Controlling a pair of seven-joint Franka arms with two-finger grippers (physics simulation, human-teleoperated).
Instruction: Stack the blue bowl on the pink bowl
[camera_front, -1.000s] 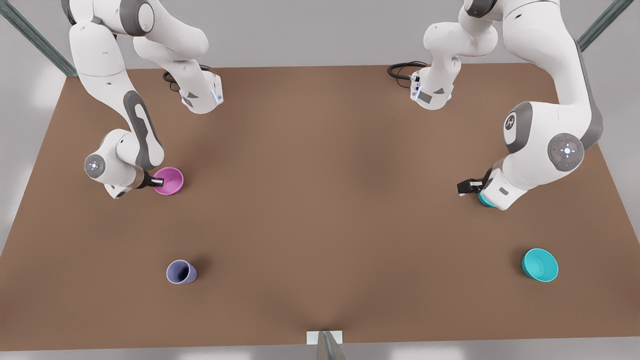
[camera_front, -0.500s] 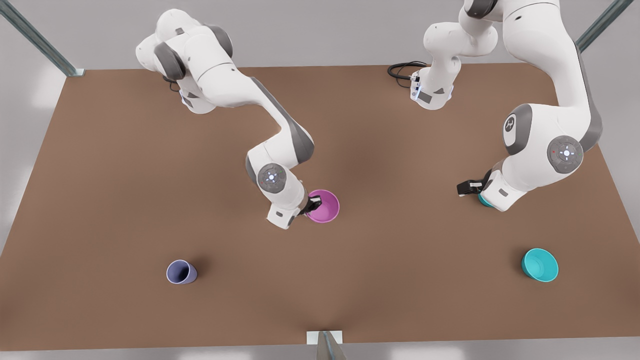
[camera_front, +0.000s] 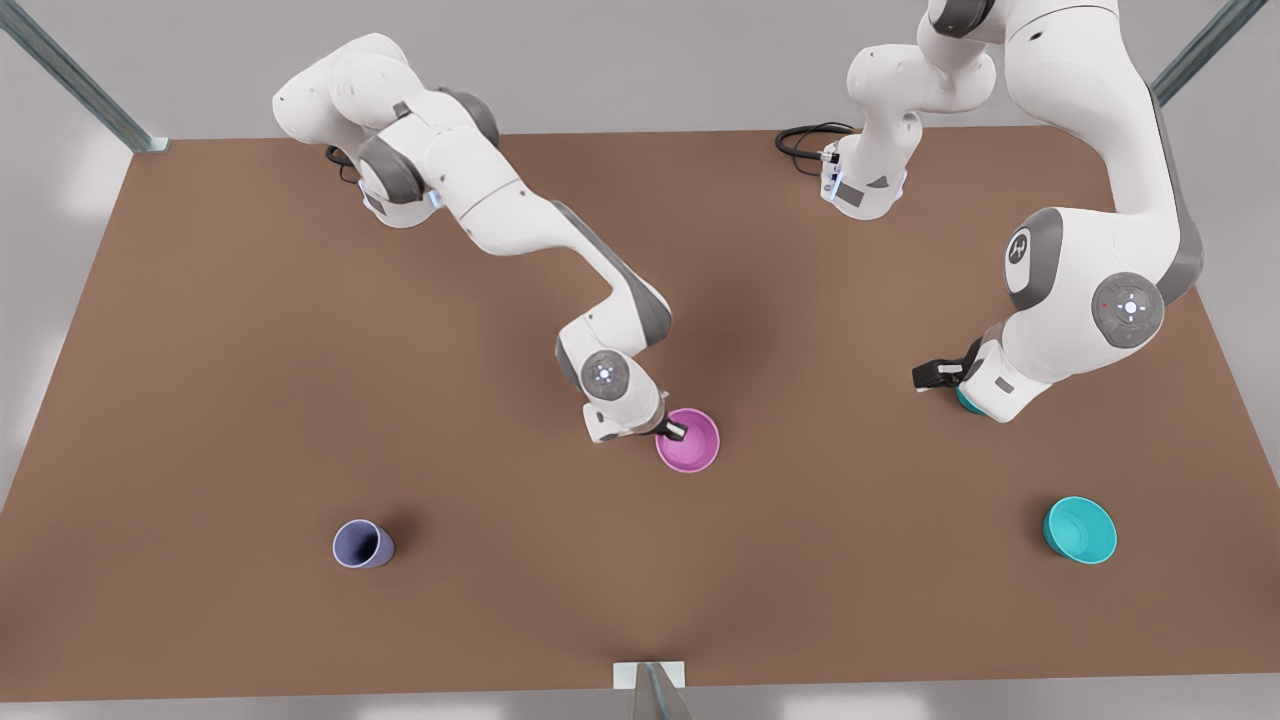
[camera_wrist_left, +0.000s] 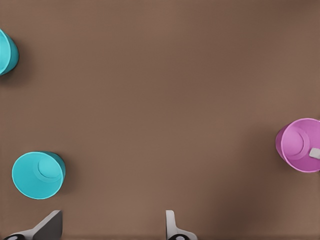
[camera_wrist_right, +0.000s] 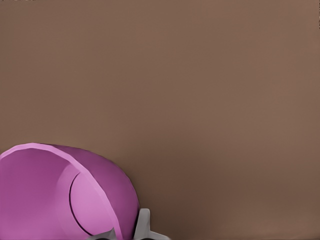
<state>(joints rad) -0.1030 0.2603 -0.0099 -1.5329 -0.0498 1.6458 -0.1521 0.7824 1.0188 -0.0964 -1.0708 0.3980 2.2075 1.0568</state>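
Observation:
The pink bowl (camera_front: 690, 442) is near the table's middle, and my right gripper (camera_front: 672, 431) is shut on its rim. In the right wrist view the pink bowl (camera_wrist_right: 60, 195) is close up, its wall between the fingers (camera_wrist_right: 143, 226). The blue bowl (camera_front: 967, 402) is at the front view's right, mostly hidden under my left arm. My left gripper (camera_front: 932, 375) hovers open just beside it. In the left wrist view the blue bowl (camera_wrist_left: 38, 175) lies outside one spread finger (camera_wrist_left: 50, 224), not between the two. The pink bowl (camera_wrist_left: 300, 145) shows far off.
A wider teal bowl (camera_front: 1080, 530) (camera_wrist_left: 4, 50) sits toward the front right of the brown table (camera_front: 500, 620). A lavender cup (camera_front: 362, 544) stands front left. Black cables (camera_front: 805, 140) lie at the back edge.
My right gripper has carried the pink bowl from the front view's left side to near the table's middle. The left arm has stayed almost still by the blue bowl.

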